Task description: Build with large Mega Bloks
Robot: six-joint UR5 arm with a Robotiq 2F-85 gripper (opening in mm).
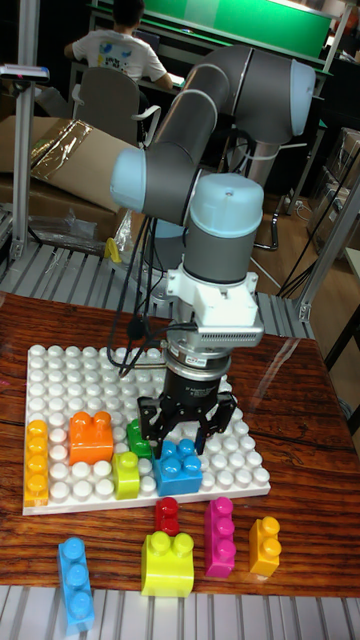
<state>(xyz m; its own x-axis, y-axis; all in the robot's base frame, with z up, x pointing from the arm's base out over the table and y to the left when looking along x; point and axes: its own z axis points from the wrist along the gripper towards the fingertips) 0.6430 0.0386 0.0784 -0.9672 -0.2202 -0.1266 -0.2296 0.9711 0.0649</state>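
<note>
Wooden tabletop (300,440) fills the lower part of the view, with loose blocks lying nearest along its front: a light blue block (75,585) at about seven o'clock, a yellow block (167,563) at six, a small red block (167,515) just behind it, a magenta block (219,537) and an orange-yellow block (265,546) toward five. Beyond them lies the white studded baseplate (90,375), carrying a tall yellow-orange strip (36,463) at its nine o'clock edge, an orange block (90,437), a lime block (126,474), a green block (137,437) and a blue block (180,467). Directly over the blue block hangs the gripper (185,440), its black fingers spread to either side of the block; whether they press on it cannot be told. Farther back, a seated person (115,50) faces away.
</note>
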